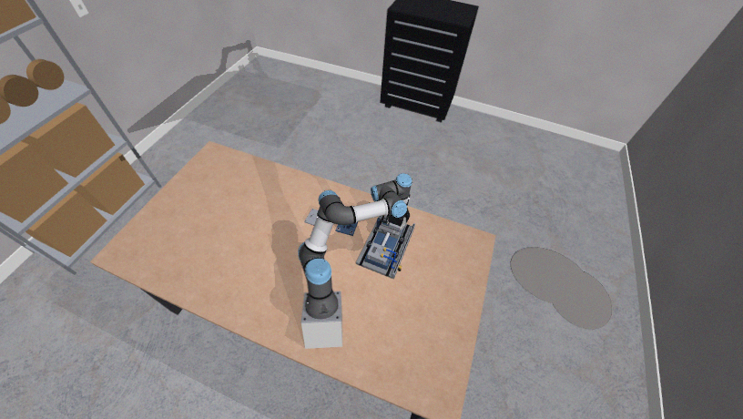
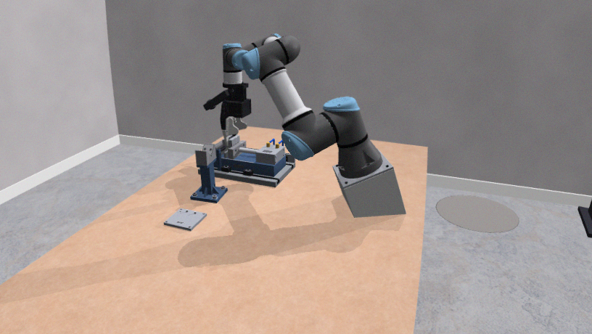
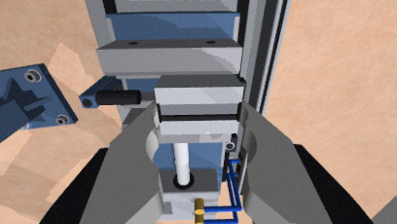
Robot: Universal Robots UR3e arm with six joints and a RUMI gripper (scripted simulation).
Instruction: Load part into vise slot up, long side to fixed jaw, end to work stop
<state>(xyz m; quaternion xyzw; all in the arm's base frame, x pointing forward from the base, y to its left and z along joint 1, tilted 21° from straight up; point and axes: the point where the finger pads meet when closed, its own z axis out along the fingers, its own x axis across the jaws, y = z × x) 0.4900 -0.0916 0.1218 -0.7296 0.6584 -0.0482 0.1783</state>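
The gripper (image 2: 233,137) (image 3: 199,111) is shut on the part (image 2: 233,140) (image 3: 199,95), one finger at each end. The milled slot shows as a dark lengthwise groove toward the wrist camera, facing up. The part is over the open vise (image 1: 385,240) (image 2: 252,165). In the exterior view its top stands above the moving jaw (image 2: 237,149). In the wrist view the fixed jaw (image 3: 170,61) lies just beyond its long side, and the black work stop (image 3: 119,97) is left of its left end, with a small gap. The low bars and the part's underside are hidden.
The V-block (image 2: 206,155) stands on a blue post beside the vise; its base (image 3: 54,93) shows at left in the wrist view. The infeed plate (image 2: 185,218) (image 1: 313,217) holds no part. The air cylinder (image 2: 270,154) (image 3: 190,195) has blue hoses and brass fittings.
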